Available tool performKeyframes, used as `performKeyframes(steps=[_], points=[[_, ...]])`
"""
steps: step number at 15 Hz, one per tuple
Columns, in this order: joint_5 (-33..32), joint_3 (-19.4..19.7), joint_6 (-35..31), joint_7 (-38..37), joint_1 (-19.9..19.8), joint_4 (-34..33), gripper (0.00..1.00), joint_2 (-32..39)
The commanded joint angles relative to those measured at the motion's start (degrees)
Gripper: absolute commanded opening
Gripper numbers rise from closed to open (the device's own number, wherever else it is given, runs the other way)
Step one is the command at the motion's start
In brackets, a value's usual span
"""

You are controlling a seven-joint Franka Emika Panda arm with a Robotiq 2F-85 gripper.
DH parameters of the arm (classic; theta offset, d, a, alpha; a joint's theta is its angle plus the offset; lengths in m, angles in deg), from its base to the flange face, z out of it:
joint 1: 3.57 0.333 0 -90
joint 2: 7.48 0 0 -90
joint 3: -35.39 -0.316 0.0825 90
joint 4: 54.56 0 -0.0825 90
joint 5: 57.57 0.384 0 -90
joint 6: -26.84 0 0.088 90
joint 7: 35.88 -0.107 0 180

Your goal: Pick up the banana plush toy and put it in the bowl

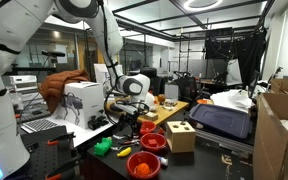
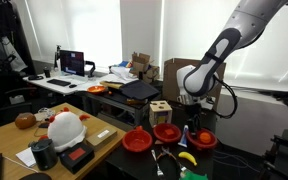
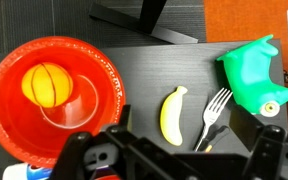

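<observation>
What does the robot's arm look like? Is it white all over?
Mostly! The arm is white, made of fat rounded tubes with dark bands at the joints. The gripper at its tip is black, with two chunky fingers.

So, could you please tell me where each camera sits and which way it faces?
Exterior view: sits close beside the robot, facing the gripper; the white arm fills the left.
Exterior view: sits across a cluttered desk, facing the arm coming in from the upper right.
Wrist view: looks straight down on the banana toy, fork and red bowl; the gripper's dark body lines the bottom.
Shared: both exterior views show the wooden box.
</observation>
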Motion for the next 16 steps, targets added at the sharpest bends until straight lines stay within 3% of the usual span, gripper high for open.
performKeyframes(steps=[1,5,9,13,16], points=[[-0.3,-0.3,0.11,-0.22,-0.31,-0.13,1.0,0.07],[0.11,-0.5,-0.35,-0.13,-0.54,-0.49,1.0,0.54],[1.73,-0.21,-2.93,-4.83,0.26,-4.71,1.0,5.54],[4.88,-0.44,-9.58,-9.91,0.41,-7.98,1.0,10.77],[7.35,-1.73,-9.73,-10.72,-0.75,-9.73,1.0,14.28]])
